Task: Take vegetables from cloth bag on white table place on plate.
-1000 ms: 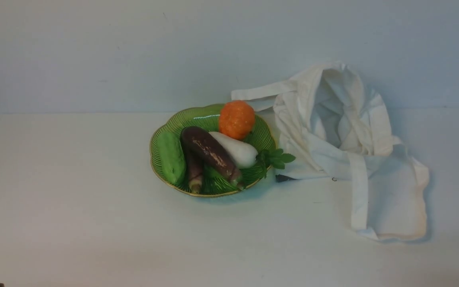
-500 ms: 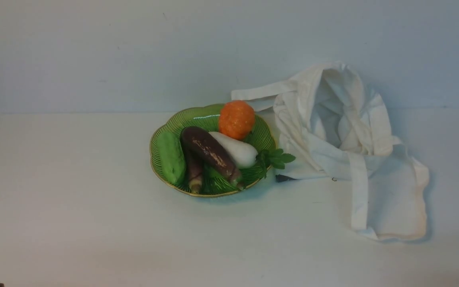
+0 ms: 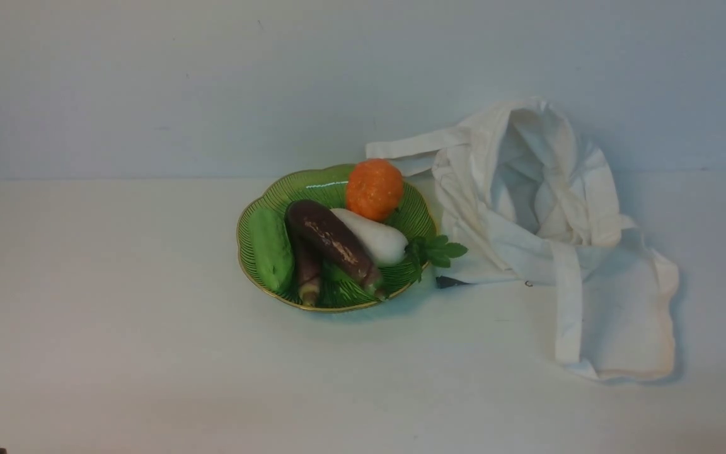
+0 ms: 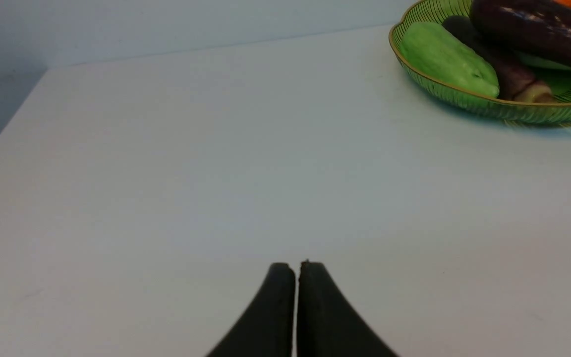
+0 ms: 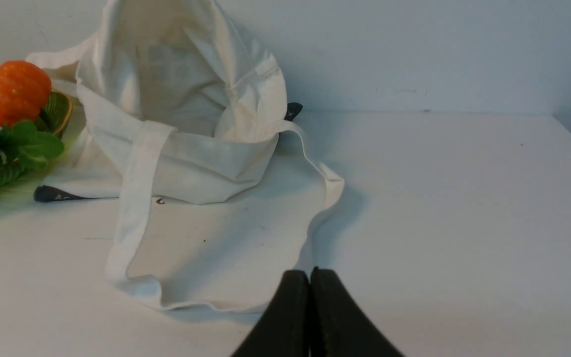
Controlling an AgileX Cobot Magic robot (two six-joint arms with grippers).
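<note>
The thick dark purple-brown eggplant lies on the green plate, across a slimmer purple eggplant and beside a white radish. It also shows in the left wrist view. The off-white cloth bag slumps open just right of the plate on the white table; its inside looks empty in the right wrist view. My left gripper is shut and empty over bare table, short of the plate. My right gripper is shut and empty near the bag's strap.
An orange pumpkin and a green gourd also lie on the plate. The radish's leaves hang over the rim toward the bag. A strap loops forward on the table. A wall stands behind.
</note>
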